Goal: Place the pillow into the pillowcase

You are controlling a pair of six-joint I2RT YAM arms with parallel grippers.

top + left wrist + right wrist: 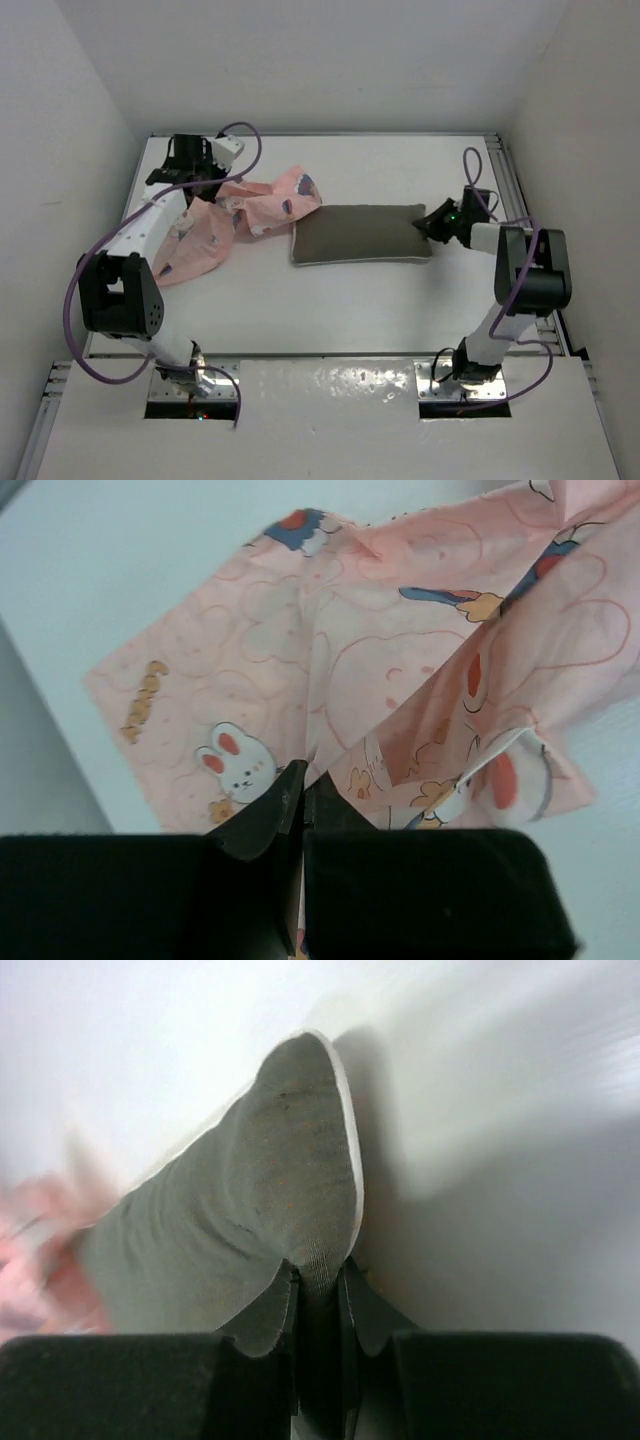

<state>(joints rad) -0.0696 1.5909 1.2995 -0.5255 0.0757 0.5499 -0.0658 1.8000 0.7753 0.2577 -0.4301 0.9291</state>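
Note:
The pink printed pillowcase [245, 212] lies crumpled at the table's left. Its back part is lifted where my left gripper [210, 185] meets it. In the left wrist view the jaws of the left gripper [303, 785] are shut, with a fold of the pillowcase [400, 660] pinched between them. The grey pillow [358, 235] lies flat in the middle, its left end touching the pillowcase. My right gripper [431, 225] is at the pillow's right end. The right wrist view shows the right gripper [318, 1280] closed on the pillow's [250, 1190] pale-trimmed edge, raising that end slightly.
White walls enclose the white table [330, 310] on the left, back and right. A metal rail [520, 200] runs along the right edge. Purple cables [75, 290] loop off both arms.

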